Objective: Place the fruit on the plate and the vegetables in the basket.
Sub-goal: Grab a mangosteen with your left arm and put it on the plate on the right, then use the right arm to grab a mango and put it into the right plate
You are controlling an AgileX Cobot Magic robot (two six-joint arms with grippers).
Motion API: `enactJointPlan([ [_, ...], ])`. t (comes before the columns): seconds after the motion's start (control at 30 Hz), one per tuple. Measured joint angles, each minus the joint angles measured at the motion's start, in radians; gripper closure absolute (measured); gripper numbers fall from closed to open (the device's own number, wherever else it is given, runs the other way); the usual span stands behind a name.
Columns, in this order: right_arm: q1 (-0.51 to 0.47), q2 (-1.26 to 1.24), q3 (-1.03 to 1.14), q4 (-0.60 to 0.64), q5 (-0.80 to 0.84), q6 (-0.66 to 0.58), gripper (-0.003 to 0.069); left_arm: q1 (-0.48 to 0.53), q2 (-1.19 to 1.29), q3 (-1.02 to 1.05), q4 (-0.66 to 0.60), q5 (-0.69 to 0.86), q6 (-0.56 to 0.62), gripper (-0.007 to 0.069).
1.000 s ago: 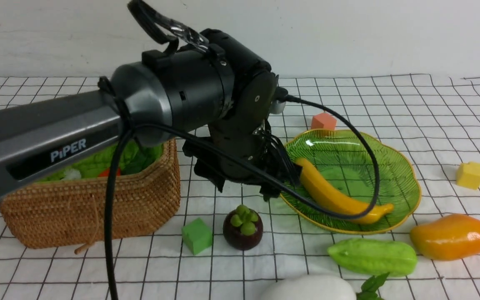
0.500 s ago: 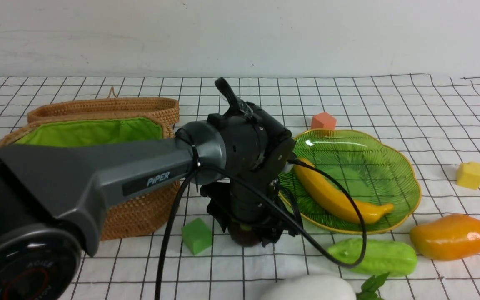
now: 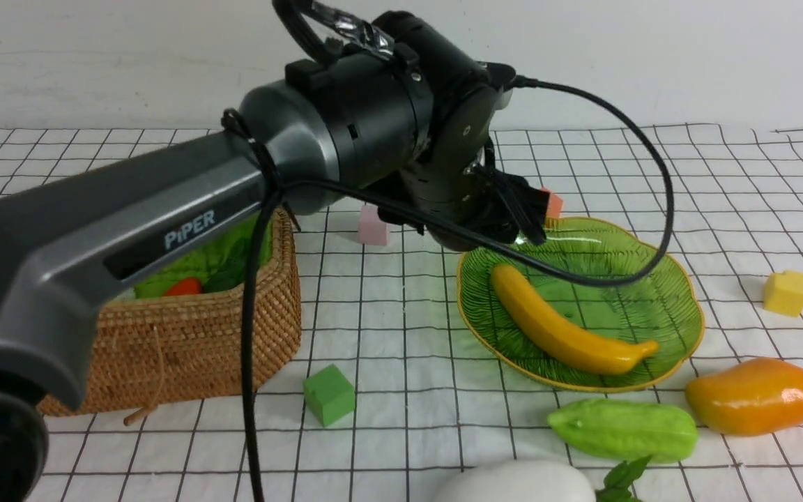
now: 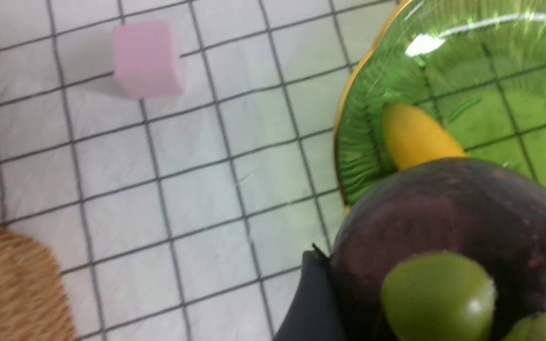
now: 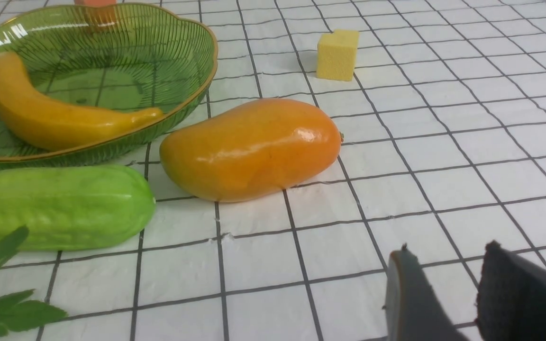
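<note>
**Basket** [image 3: 185, 348], far left: the carrot [image 3: 182, 286] lies inside on the green lining.

**Left fingers** [image 4: 311, 303]: closed on the mangosteen [image 4: 453, 213], cap towards the wrist camera. It is carried clear of the bench, over the left edge of the plate [image 3: 624, 272].

**Step in hand:** setting the mangosteen on the plate.
- The banana [image 3: 562, 328] lies across the plate's middle, its blunt end just beside the carried fruit.
- Move farther in, over the bare ribbed glass behind the banana.
- Lower close to the glass before opening. In my judgement a round fruit dropped from height would roll or strike the rim.

**Right of the plate:** the gourd [image 3: 622, 429], radish [image 3: 516, 482] and mango [image 3: 755, 395] rest on the bench.

**Right fingers** [image 5: 415, 298]: slightly parted and empty, low near the mango.
</note>
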Motion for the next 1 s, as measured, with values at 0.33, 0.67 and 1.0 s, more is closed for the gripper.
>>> enactJointPlan([
  [0.33,0.0,0.0,0.0,0.0,0.0,0.0,0.0416,0.0,0.127,0.0,-0.076,-0.063,-0.021,0.0041],
  [0.67,0.0,0.0,0.0,0.0,0.0,0.0,0.0416,-0.002,0.096,0.0,-0.128,-0.037,0.094,-0.004],
  [1.0,0.0,0.0,0.0,0.0,0.0,0.0,0.0416,-0.002,-0.1,-0.01,-0.06,0.248,0.202,0.0177],
])
